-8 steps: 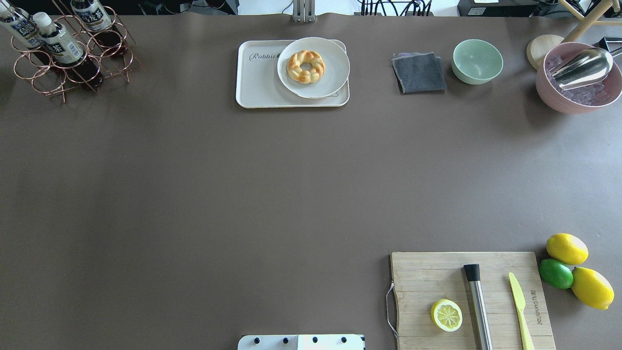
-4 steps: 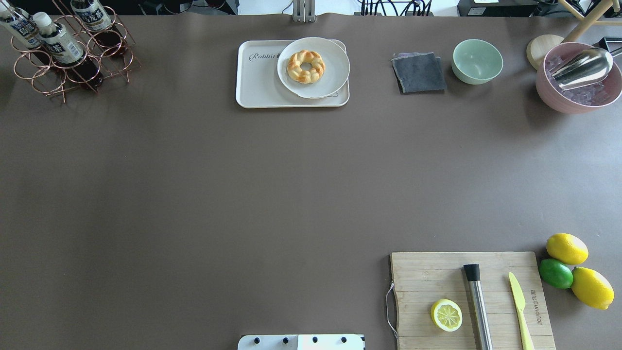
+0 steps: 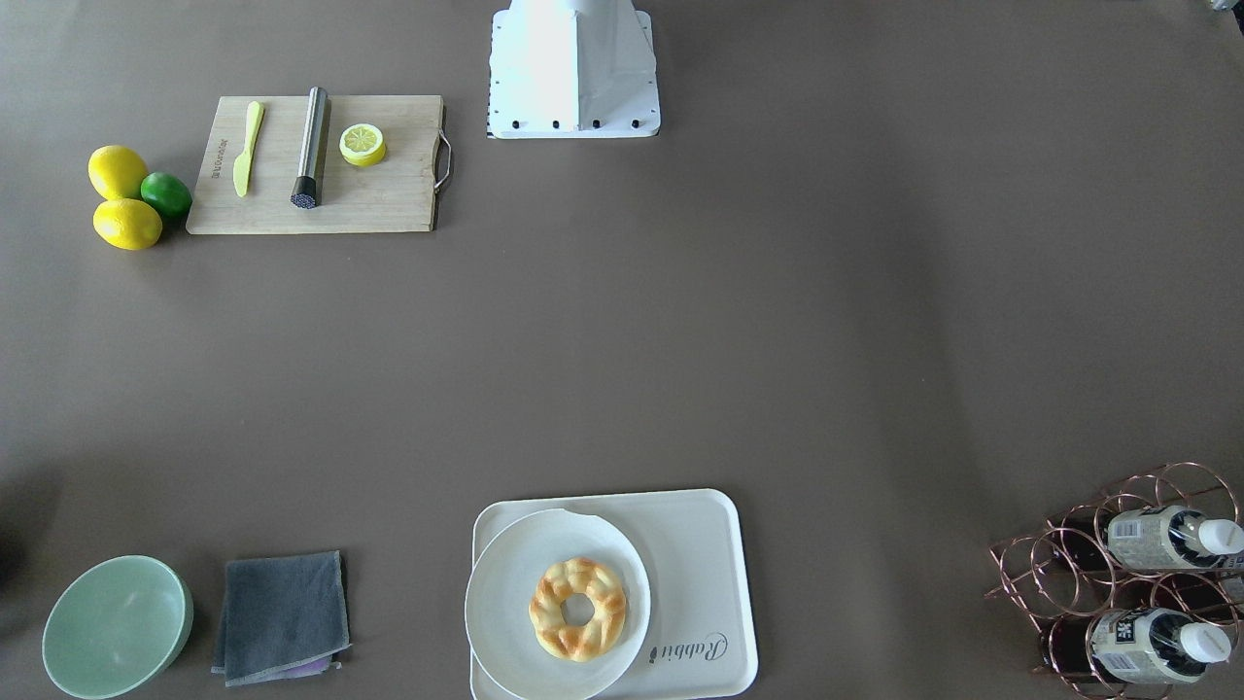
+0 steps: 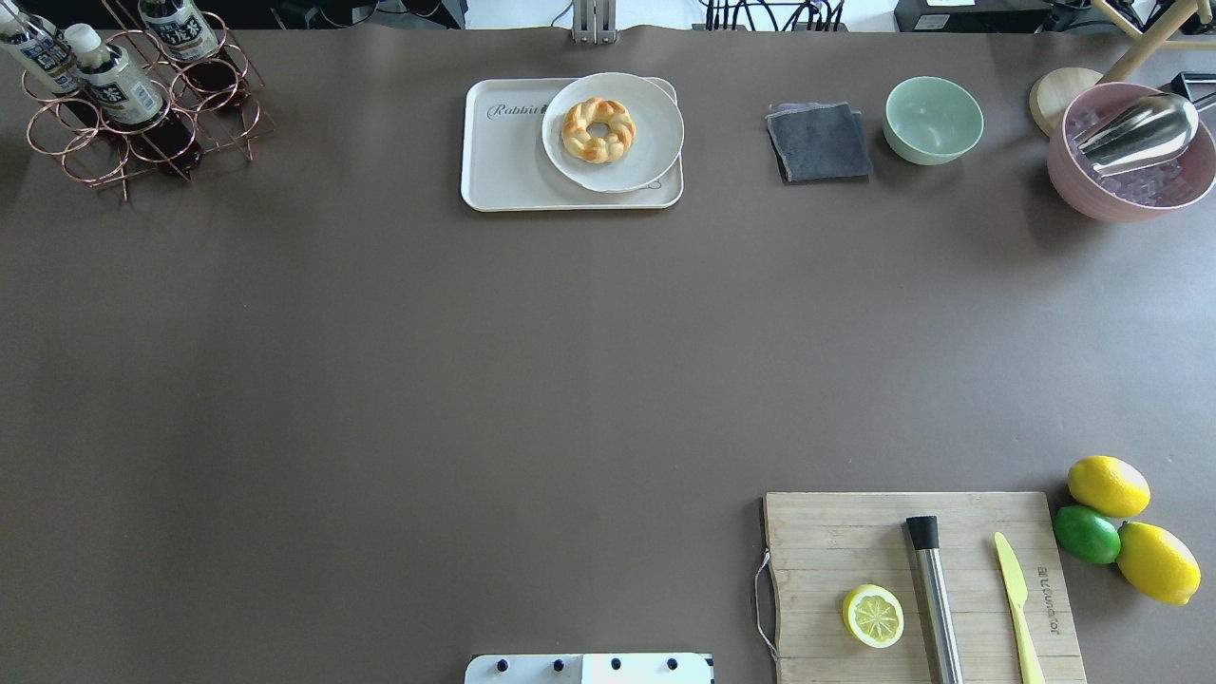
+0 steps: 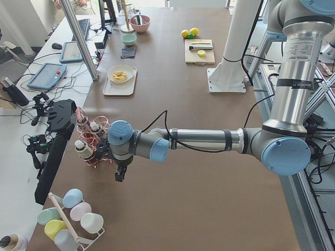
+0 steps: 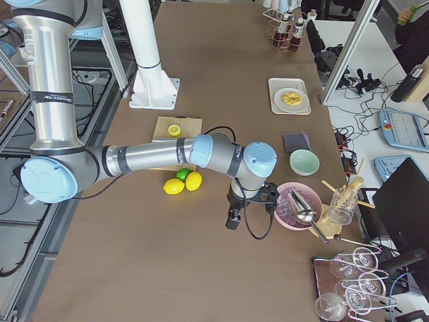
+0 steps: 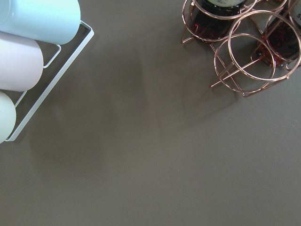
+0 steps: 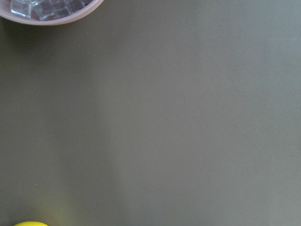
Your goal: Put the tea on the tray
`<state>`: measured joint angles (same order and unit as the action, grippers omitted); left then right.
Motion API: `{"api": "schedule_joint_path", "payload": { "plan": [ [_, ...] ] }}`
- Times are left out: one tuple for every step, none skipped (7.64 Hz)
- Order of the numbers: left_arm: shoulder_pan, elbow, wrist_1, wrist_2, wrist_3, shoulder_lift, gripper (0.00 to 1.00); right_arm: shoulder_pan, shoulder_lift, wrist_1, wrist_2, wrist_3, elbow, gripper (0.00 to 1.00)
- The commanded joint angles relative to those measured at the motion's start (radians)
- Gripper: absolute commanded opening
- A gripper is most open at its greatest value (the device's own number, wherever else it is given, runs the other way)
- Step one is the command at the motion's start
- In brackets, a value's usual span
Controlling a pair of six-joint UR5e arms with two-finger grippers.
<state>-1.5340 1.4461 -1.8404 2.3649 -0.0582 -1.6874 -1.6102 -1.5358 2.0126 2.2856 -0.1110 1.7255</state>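
Nothing done yet: the tea [image 4: 121,90] sits racked just beyond the left gripper [image 5: 120,175], the tray [image 4: 503,161] well apart. Whether either arm's jaws are spread, I cannot tell.

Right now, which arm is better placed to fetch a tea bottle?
Left. The left gripper hangs beside the tea bottles; the right gripper is far off, by the pink ice bowl.

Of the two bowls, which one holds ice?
The pink bowl, with ice cubes and a metal scoop inside; the green bowl is empty.
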Motion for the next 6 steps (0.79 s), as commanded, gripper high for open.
{"api": "schedule_joint_path", "payload": {
  "plan": [
    [0.000,0.000,0.000,0.001,-0.002,-0.001,0.98,0.007,-0.004,0.000,-0.001,-0.006,0.002,1.00],
    [0.000,0.002,0.000,0.001,-0.002,-0.001,0.98,0.007,-0.004,0.000,-0.005,-0.001,0.003,1.00],
    [0.000,0.002,0.000,-0.001,-0.003,-0.005,0.98,0.007,0.000,0.000,-0.003,0.001,0.002,1.00],
    [0.000,0.002,0.000,-0.001,-0.003,-0.005,0.98,0.007,0.003,0.000,0.000,0.002,0.002,1.00],
    [0.000,0.002,0.000,-0.001,-0.005,-0.005,0.98,0.007,0.003,0.000,0.003,0.001,0.005,1.00],
    [0.000,0.002,0.000,-0.001,-0.005,-0.005,0.98,0.007,0.003,0.000,0.024,0.001,0.003,1.00]
  ]
}}
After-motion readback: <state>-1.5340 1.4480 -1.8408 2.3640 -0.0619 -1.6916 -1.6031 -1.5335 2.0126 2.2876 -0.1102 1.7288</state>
